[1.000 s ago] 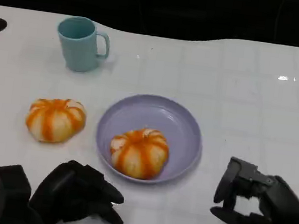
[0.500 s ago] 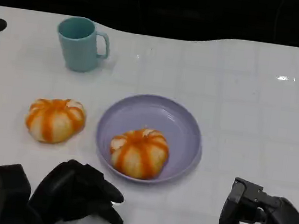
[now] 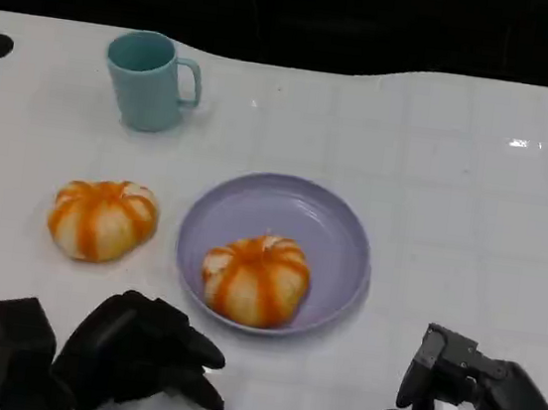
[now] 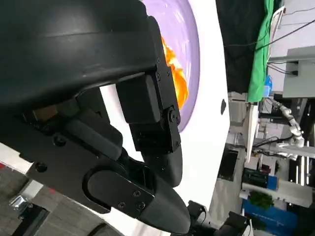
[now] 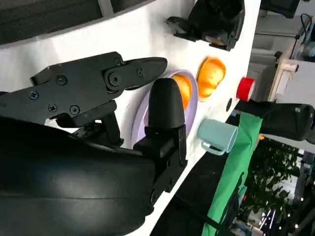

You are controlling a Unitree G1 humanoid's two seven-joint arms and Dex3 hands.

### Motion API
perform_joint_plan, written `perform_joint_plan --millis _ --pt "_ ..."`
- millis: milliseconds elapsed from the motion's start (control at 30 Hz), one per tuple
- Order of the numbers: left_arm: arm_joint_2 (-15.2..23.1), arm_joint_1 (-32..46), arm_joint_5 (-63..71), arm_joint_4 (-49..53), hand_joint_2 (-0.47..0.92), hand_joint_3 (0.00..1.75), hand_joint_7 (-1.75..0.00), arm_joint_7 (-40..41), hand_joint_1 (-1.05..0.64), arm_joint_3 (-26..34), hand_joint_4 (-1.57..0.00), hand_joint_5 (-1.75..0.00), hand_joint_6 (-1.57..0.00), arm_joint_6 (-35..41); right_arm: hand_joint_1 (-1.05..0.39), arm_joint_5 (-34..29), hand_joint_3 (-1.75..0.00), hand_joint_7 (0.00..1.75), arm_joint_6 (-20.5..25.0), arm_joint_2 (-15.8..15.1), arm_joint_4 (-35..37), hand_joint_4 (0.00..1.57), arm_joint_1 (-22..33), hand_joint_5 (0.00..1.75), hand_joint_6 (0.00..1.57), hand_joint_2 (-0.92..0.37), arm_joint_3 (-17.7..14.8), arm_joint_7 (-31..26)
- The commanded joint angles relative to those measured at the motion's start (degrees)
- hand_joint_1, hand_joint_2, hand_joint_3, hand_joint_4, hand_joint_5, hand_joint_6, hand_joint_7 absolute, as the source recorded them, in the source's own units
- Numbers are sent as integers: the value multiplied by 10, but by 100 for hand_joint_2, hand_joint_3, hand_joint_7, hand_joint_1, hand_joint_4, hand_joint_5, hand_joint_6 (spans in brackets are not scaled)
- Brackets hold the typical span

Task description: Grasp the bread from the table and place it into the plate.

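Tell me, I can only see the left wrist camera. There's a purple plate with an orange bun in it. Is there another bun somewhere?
Observer: Yes. A second bread lies on the table, on the robot's left of the plate and apart from it.
Operator: Is somebody grabbing it?
Observer: No. The left hand is nearer the robot than that bread and does not touch it.
Operator: Where's the other hand?
Observer: The right hand is low at the near edge, to the right of the plate, holding nothing.
Operator: Anything else up there?
Observer: A teal cup stands upright farther back, on the left.
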Motion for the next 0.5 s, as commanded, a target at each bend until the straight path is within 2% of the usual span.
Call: perform_joint_plan --millis 33,500 --pt "13 -9 -1 14 80 1 0 -4 -105 6 -156 -17 -153 -10 -28 -2 -8 175 -25 2 23 72 -12 175 52 -92 -9 -5" --pt "14 -20 1 34 80 0 0 -4 -105 8 -157 -17 -154 -24 -29 -13 -7 175 -48 7 53 75 -27 175 52 -92 -14 -8"
